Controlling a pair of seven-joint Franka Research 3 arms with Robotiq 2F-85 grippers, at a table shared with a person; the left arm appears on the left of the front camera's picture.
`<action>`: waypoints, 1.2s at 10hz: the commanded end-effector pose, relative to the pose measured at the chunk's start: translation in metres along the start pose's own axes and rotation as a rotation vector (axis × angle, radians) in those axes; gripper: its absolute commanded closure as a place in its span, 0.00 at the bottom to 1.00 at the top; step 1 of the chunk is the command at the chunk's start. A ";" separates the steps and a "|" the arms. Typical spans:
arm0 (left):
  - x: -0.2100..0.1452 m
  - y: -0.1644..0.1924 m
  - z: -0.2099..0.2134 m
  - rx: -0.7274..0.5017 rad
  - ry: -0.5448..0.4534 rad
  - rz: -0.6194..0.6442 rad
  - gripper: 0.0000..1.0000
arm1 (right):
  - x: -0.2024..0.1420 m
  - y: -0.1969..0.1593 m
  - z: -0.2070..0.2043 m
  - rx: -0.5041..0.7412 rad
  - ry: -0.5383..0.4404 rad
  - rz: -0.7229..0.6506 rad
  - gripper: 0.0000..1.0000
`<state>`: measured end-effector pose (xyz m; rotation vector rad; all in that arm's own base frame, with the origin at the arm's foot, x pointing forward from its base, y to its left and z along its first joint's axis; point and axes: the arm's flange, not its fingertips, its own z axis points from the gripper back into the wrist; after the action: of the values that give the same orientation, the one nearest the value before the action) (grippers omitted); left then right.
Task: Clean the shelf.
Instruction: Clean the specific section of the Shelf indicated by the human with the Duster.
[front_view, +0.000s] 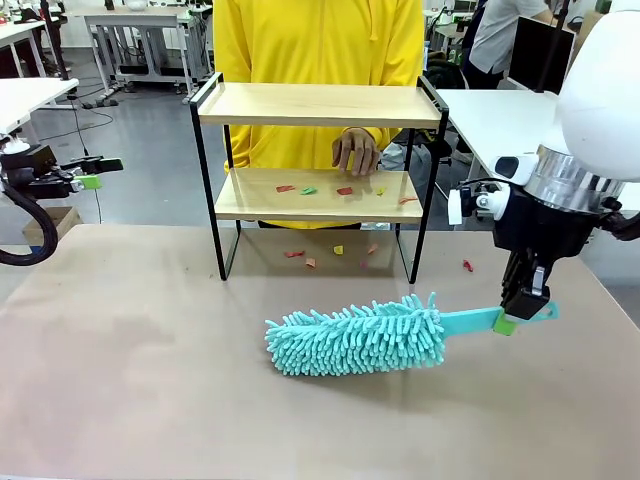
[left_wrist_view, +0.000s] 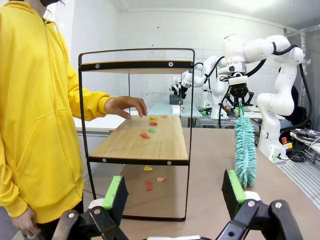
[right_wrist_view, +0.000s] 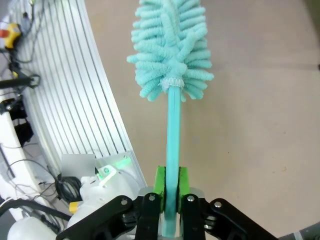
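The shelf (front_view: 318, 104) is seen standing at the far middle of the counter (front_view: 150, 350). Its top board is bare and its lower board (front_view: 250, 197) is strewn with small coloured scraps (front_view: 308, 189). More scraps lie on the counter beneath it. A person's hand (front_view: 356, 152) is held at the far edge of the lower board.

The right pincer (front_view: 527, 310) is clamped on the flat handle of a teal microfibre duster (front_view: 355, 338). The duster's fluffy head lies low over the counter in front of the shelf, pointing toward the robot's left. The left pincer (front_view: 90, 175) is held well off to the left, jaws wide apart and nothing between them.

The step in hand is judged to be bringing the duster to the lower board. The head should be lifted and turned so that it can be passed between the two boards without the black uprights or side rails being struck. The scraps are best swept one way, off an open edge, with room left for the person's hand. As the handle is gripped near its end, light pressure is advised, lest the duster be twisted in the grip.
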<state>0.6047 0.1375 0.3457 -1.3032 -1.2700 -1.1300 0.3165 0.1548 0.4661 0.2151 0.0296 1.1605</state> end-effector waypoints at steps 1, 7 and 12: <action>0.002 -0.002 -0.001 0.001 -0.002 -0.010 0.00 | 0.027 0.020 0.019 -0.026 -0.118 -0.068 0.87; 0.002 -0.002 -0.001 0.001 -0.002 -0.010 0.00 | 0.134 0.083 0.073 -0.015 -0.494 -0.625 0.87; 0.002 -0.002 -0.001 0.001 -0.002 -0.010 0.00 | 0.132 0.089 0.079 0.005 -0.486 -0.638 0.87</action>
<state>0.6047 0.1375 0.3457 -1.3032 -1.2700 -1.1300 0.3018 0.3071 0.5690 0.4446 -0.3088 0.4177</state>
